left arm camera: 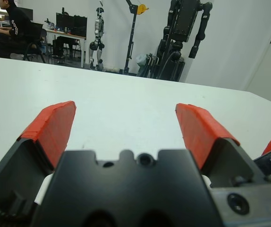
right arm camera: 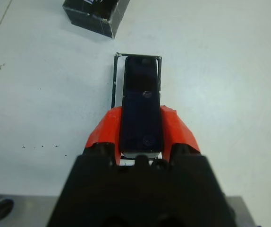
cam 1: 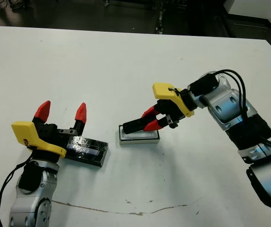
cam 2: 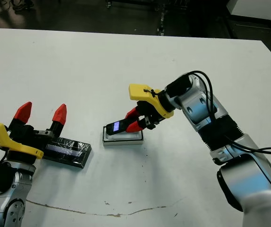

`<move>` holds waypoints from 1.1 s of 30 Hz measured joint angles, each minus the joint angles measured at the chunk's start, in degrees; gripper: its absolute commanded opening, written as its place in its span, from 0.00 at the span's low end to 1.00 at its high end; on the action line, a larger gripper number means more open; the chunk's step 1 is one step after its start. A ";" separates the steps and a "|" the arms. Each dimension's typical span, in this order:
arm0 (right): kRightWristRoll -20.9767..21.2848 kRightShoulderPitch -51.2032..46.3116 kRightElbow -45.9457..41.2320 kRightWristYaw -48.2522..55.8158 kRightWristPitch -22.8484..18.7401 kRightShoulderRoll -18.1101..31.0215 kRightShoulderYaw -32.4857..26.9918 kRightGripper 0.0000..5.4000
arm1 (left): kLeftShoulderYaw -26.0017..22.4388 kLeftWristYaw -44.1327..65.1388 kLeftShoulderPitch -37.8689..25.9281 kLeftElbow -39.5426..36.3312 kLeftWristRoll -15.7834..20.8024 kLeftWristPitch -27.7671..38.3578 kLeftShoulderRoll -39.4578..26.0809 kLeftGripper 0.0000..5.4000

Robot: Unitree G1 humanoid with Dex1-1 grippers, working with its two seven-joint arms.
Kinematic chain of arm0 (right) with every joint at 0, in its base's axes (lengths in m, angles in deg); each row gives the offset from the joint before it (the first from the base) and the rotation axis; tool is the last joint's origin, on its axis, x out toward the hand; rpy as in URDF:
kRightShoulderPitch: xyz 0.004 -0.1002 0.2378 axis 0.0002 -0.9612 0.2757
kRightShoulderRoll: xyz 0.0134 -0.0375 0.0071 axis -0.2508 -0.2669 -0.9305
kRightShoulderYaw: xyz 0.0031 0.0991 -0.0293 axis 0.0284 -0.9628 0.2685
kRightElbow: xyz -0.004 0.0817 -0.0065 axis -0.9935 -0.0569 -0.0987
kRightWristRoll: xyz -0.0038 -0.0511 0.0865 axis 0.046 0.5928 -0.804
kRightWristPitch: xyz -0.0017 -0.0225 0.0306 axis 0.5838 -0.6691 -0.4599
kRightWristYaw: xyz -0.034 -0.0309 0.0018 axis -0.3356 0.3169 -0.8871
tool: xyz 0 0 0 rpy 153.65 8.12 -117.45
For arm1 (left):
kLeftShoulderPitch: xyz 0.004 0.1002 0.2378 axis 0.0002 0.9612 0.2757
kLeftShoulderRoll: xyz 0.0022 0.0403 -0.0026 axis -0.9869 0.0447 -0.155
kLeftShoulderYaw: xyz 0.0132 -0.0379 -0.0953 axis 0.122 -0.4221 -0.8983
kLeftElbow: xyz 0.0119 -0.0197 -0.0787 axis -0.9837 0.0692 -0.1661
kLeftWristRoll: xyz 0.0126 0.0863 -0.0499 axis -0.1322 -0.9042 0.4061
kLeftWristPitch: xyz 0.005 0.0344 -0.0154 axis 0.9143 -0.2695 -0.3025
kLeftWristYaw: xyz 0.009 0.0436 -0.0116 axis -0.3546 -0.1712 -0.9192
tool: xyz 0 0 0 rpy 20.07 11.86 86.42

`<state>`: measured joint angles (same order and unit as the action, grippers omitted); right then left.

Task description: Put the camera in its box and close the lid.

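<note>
Clamping the camera (cam 2: pixel 116 126) over the box (cam 2: pixel 122 137), right gripper (cam 2: pixel 134 119); left gripper (cam 1: pixel 62 112) spread.

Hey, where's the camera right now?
The camera is gripped between the right gripper's fingers, held tilted just above the box near the table's middle, right of the lid.

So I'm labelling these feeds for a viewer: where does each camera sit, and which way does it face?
Left and right eye: on the head, facing forward and down at the table; both arms show.
Left wrist: on the left arm, looking between its open left tool across the table toward a room.
Right wrist: looking down past the right tool, shut on the camera, above the box.
Shared: camera, box and lid.
</note>
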<state>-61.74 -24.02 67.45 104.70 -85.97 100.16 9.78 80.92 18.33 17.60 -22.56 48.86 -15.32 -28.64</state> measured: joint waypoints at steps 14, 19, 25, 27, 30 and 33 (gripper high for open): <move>0.92 -0.51 -1.06 -0.26 -0.24 -0.37 0.49 0.31 | 0.12 -0.37 0.14 -0.02 -0.21 0.00 0.00 1.00; 1.05 -0.55 -0.25 -0.29 -0.28 -0.74 0.78 0.31 | 0.12 -0.37 0.15 -0.02 -0.23 0.00 0.00 1.00; 1.96 -0.64 0.45 -0.62 -0.20 -1.77 1.17 0.31 | 0.14 -0.37 0.15 -0.03 -0.25 0.00 0.00 1.00; 2.06 -0.73 1.06 -0.69 0.94 -1.95 1.16 0.31 | 0.14 -0.38 0.16 -0.03 -0.25 0.00 0.00 1.00; 2.09 -0.79 2.08 -0.77 1.23 -2.37 1.13 0.31 | 0.14 -0.38 0.16 -0.03 -0.17 0.00 0.00 1.00; 2.12 -0.99 3.09 -0.87 1.76 -2.80 1.07 0.31 | 0.21 -0.46 0.16 -0.03 -0.24 0.00 0.01 1.00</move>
<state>-59.62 -25.02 70.54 103.83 -84.21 97.36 10.86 81.14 17.87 17.76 -22.59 48.62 -15.32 -28.63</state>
